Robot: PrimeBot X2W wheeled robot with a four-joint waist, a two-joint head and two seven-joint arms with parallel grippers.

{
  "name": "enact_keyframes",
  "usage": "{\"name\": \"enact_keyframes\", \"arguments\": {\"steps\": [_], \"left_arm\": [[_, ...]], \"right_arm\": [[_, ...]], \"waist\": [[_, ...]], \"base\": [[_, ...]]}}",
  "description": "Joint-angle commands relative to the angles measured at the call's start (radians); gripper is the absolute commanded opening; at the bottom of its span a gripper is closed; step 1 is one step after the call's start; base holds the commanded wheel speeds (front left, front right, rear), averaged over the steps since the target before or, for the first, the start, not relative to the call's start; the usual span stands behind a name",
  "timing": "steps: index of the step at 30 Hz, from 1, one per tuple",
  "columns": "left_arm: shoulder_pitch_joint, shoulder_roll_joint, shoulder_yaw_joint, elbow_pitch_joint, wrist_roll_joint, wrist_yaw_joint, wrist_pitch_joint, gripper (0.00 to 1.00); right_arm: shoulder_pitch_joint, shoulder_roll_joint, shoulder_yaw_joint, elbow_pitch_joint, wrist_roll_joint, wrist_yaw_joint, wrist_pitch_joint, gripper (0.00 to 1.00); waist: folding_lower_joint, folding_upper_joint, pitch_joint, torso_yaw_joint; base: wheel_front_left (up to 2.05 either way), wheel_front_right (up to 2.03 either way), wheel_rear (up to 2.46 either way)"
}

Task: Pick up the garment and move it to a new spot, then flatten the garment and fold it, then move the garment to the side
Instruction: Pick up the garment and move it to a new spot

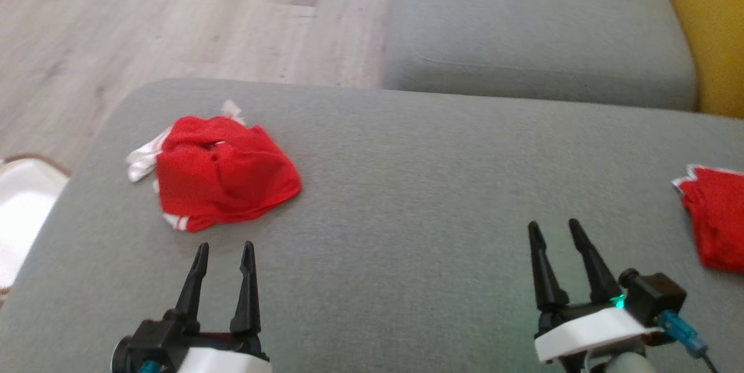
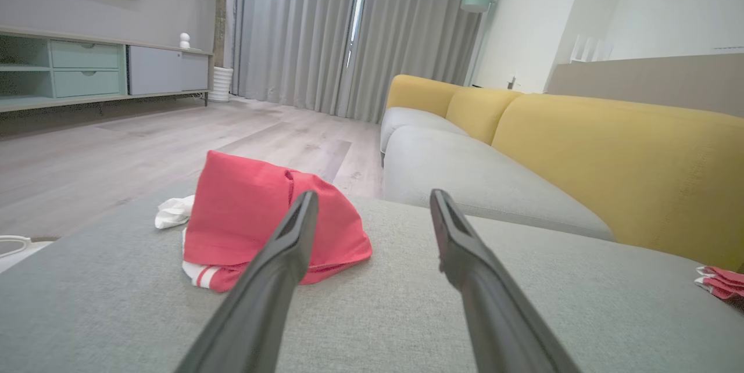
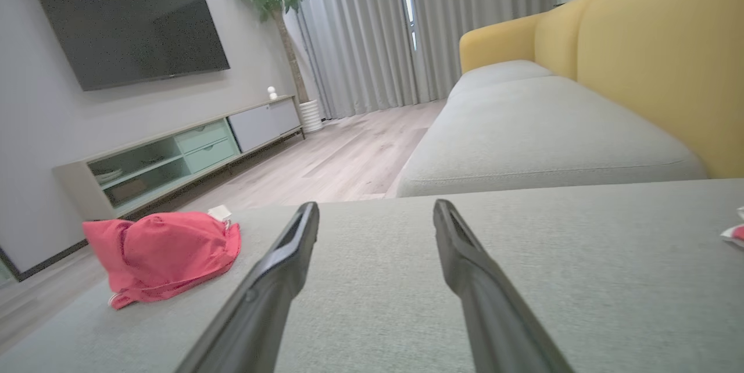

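A crumpled red garment (image 1: 224, 172) with white trim lies in a heap on the left part of the grey ottoman (image 1: 407, 175). My left gripper (image 1: 225, 248) stands open just in front of it, nothing between its fingers. In the left wrist view the garment (image 2: 244, 219) sits slightly left of the open gripper (image 2: 372, 201). My right gripper (image 1: 556, 226) is open over bare cushion at the lower right, far from the heap. In the right wrist view the garment (image 3: 163, 251) lies far to the left of the open gripper (image 3: 376, 210).
A second red-and-white cloth (image 1: 715, 216) lies at the ottoman's right edge. A grey sofa seat (image 1: 535, 30) with yellow backrest (image 1: 712, 24) stands beyond. Wooden floor (image 1: 174, 13) lies past the far-left edge. A white object (image 1: 23, 210) sits on the floor at left.
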Motion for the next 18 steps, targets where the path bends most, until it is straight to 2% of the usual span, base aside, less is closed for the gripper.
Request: {"name": "enact_keyframes", "arguments": {"steps": [1,11,18], "left_arm": [[-0.026,-0.001,0.038,-0.029,0.010,-0.005,-0.007,1.00],[-0.013,-0.001,0.073,-0.035,0.035,-0.018,-0.007,1.00],[-0.007,-0.001,0.104,-0.042,0.047,-0.026,-0.007,1.00]], "right_arm": [[-0.016,-0.004,0.033,-0.030,0.008,-0.001,-0.013,1.00],[-0.002,-0.004,0.083,-0.031,0.049,-0.001,-0.014,1.00],[0.000,-0.004,0.091,-0.032,0.056,-0.001,-0.014,1.00]], "waist": [[0.0000,-0.0001,-0.014,0.042],[0.0000,-0.0001,-0.028,0.136],[0.0000,-0.0001,-0.024,0.154]], "base": [[0.00,0.00,0.00],[0.00,0.00,0.00],[0.00,0.00,0.00]]}}
